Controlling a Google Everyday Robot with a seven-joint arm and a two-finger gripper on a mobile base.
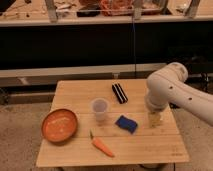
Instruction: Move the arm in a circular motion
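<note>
Over the wooden table's right side, hanging the glossy white tubular arm, hiding the gripper under a bulbous joint just above a pale bottle; cannot tell its grip.

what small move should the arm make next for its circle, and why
Probably swing the arm in a short level curve, not downward: the gripper hangs well above the table's right side, with the blue sponge lower down.

One raised camera faces the table from its front, fairly near; pincer at right.
</note>
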